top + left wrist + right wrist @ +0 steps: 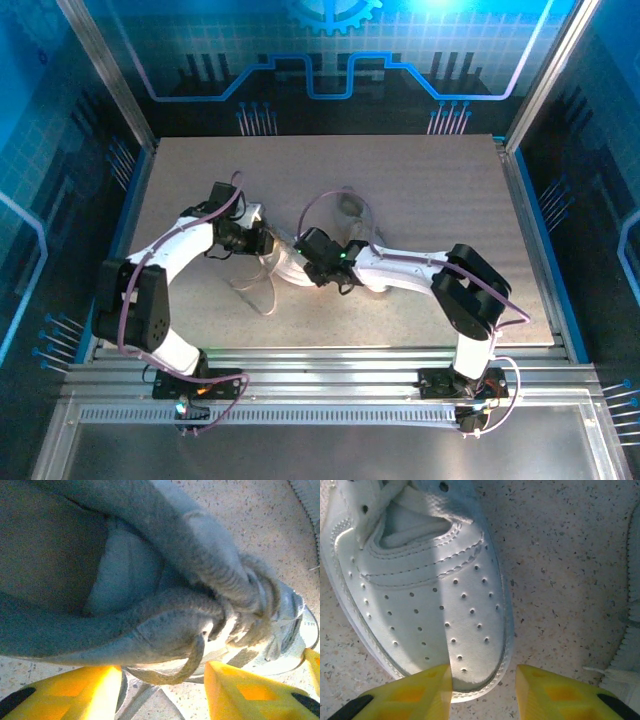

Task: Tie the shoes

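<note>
One white shoe [284, 266] lies mid-table between both grippers; the other shoe [352, 212] sits just to the right of it. In the left wrist view I look into the left shoe's greyish opening [55, 555], with bunched laces [255, 605] beside it. A lace loop [192, 660] hangs down between the yellow fingers [235, 690] of my left gripper [164, 676], which is open and not pinching it. My right gripper [484, 672] is open over the perforated toe [445, 610] of that shoe, one finger [415, 695] above the toe's edge. From above, the left gripper [262, 240] and the right gripper [308, 262] nearly meet.
Loose lace ends [255, 292] trail toward the near edge on the speckled table [420, 180]. The second shoe's sole edge [631, 605] runs along the right side of the right wrist view. Blue walls and metal posts [535, 90] enclose the table.
</note>
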Controlling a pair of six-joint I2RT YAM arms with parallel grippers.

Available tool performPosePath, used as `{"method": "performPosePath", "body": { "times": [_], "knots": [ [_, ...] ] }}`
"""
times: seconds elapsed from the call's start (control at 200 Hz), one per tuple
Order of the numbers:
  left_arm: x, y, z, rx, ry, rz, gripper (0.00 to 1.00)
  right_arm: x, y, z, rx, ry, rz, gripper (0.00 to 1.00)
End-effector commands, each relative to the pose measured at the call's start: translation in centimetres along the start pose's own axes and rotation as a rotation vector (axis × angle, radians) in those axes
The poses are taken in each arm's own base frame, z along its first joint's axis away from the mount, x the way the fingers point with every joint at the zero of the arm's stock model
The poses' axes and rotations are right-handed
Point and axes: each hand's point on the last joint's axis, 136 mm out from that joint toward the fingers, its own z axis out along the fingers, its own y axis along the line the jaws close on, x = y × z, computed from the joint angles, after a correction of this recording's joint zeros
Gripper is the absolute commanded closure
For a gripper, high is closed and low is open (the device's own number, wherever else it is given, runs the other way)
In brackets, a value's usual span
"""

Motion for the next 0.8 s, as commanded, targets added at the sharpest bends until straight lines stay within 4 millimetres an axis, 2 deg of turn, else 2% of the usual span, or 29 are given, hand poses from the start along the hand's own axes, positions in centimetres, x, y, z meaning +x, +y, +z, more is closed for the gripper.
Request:
{"method": "performPosePath", "body": {
  "times": [0.0,0.11,0.29,0.465,0.57,0.68,0.795],
  "knots": [
    [-0.1,-0.4,0.9,0.059,0.021,-0.008,0.52,1.6,-0.5,-0.2,-0.006,0.028,-0.016,0.61],
    [-0.2,-0.6,1.8,0.085,0.016,-0.02,0.52,1.1,-0.3,-1.2,-0.043,-0.017,0.002,0.6],
    [0.7,0.4,2.8,0.051,0.077,-0.026,0.53,0.7,-0.6,-2.4,-0.046,-0.043,0.007,0.6],
    [1.1,0.5,2.8,0.047,0.06,-0.028,0.6,0.2,-0.5,-2.7,-0.056,-0.056,0.01,0.6],
    [1.2,0.8,2.2,0.016,0.051,-0.039,0.6,-0.2,-0.3,-2.9,-0.066,-0.06,0.008,0.6],
    [1.7,1.2,0.9,-0.03,0.029,-0.036,0.49,-0.6,-0.1,-3.3,-0.073,-0.07,0.006,0.6],
    [1.9,1.1,-1.0,-0.06,-0.018,-0.036,0.46,-1.0,0.2,-3.7,-0.084,-0.084,0.007,0.6]
  ]
}}
